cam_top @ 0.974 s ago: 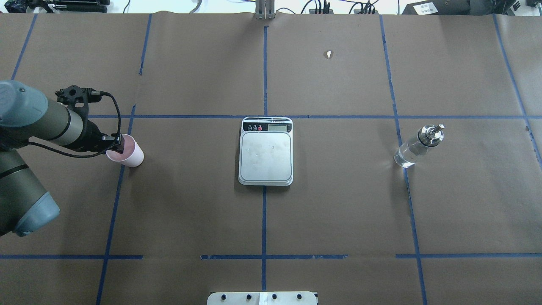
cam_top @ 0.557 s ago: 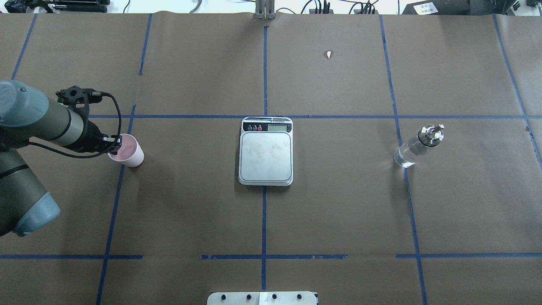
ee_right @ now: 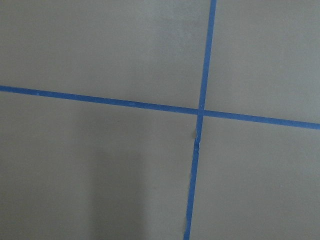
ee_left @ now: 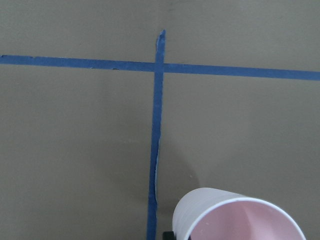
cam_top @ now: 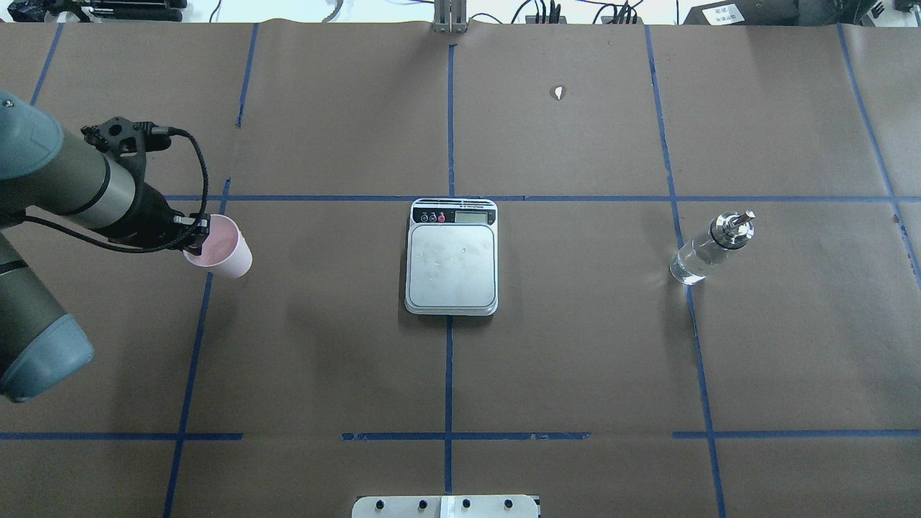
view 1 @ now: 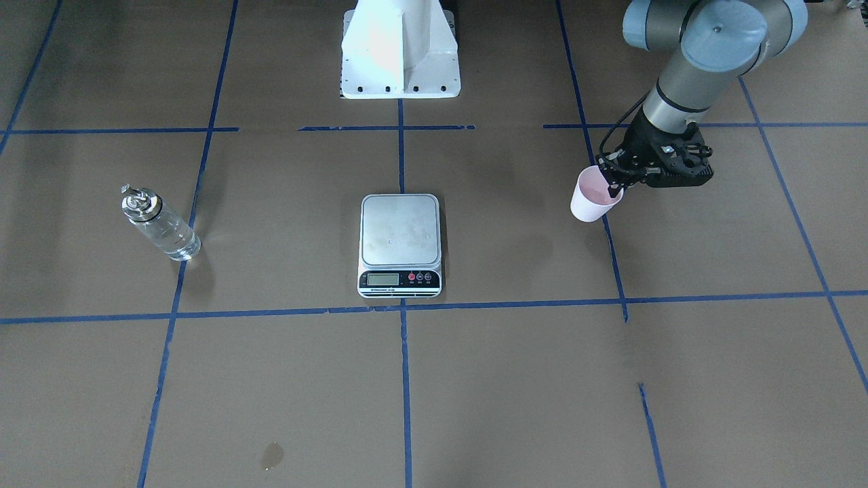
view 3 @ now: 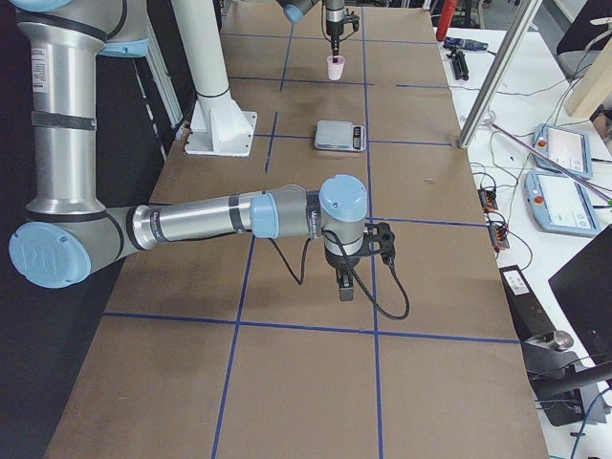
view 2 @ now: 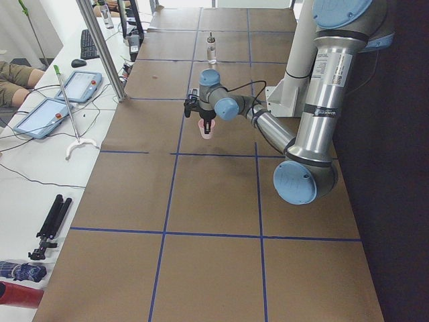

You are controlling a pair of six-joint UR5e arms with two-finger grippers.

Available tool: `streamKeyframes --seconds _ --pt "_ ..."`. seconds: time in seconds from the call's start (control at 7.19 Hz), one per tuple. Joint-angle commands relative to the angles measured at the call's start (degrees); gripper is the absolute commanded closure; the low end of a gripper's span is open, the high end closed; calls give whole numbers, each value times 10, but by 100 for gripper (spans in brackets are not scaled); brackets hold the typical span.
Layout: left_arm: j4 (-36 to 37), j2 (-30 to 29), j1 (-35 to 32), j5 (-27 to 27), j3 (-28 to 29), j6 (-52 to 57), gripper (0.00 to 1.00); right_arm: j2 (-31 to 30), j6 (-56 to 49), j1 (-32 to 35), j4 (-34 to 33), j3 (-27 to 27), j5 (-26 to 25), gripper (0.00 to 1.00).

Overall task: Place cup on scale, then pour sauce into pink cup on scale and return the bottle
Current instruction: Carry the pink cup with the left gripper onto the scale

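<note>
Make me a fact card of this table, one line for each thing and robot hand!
left gripper: shut on the cup, at its rim
cup: robot's left side, not on the scale
scale: in the middle, platform bare
bottle: upright, robot's right side, untouched
right gripper: far from the bottle; open or shut unclear

Nothing legible; lettering on the scale too small to read
</note>
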Motion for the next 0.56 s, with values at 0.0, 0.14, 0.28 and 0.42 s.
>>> streamKeyframes --seconds 0.0,0.14,0.28,0.42 --pt "145 -140 1 -22 -20 -36 100 -6 -1 0 0 11 -1 0" --pt "144 -177 7 -30 -9 -98 100 -8 1 -1 -3 3 0 0" --pt "142 -215 28 -30 16 -148 100 -15 2 0 0 1 5 0" --pt "123 -254 63 -25 38 -208 100 -14 2 -1 0 -3 5 0"
